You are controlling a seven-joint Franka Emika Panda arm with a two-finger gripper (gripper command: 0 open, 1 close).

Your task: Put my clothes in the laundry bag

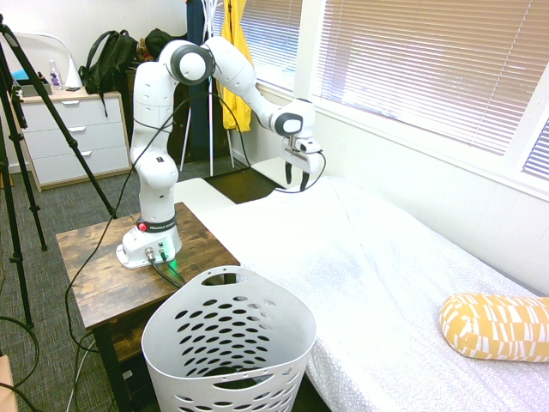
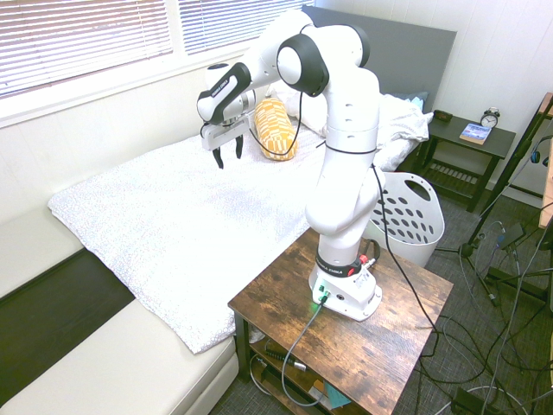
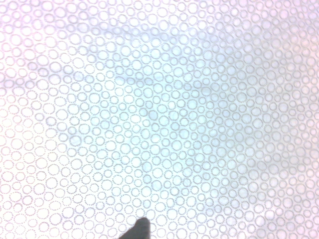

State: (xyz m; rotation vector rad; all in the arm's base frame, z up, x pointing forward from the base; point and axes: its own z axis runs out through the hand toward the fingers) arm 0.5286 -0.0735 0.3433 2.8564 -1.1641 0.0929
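Note:
The white perforated laundry basket (image 1: 225,343) stands on the floor at the bed's near corner, beside the wooden table; the second exterior view shows the basket (image 2: 408,220) behind the arm. Something dark shows through its lowest holes, and I cannot tell what it is. The black garment is nowhere in plain sight on the bed. My gripper (image 1: 297,178) hangs open and empty above the white bedspread (image 1: 360,266), well away from the basket. From the other side the gripper (image 2: 229,156) also points down over the bedspread (image 2: 173,225). The wrist view holds only circle-patterned bedspread (image 3: 159,114).
A yellow patterned pillow (image 1: 495,326) lies at the head of the bed, also seen as the pillow (image 2: 275,130). The arm stands on a wooden table (image 1: 94,279). A yellow garment (image 1: 236,60) hangs by the window. A dresser (image 1: 69,137) and a nightstand (image 2: 471,147) flank the room.

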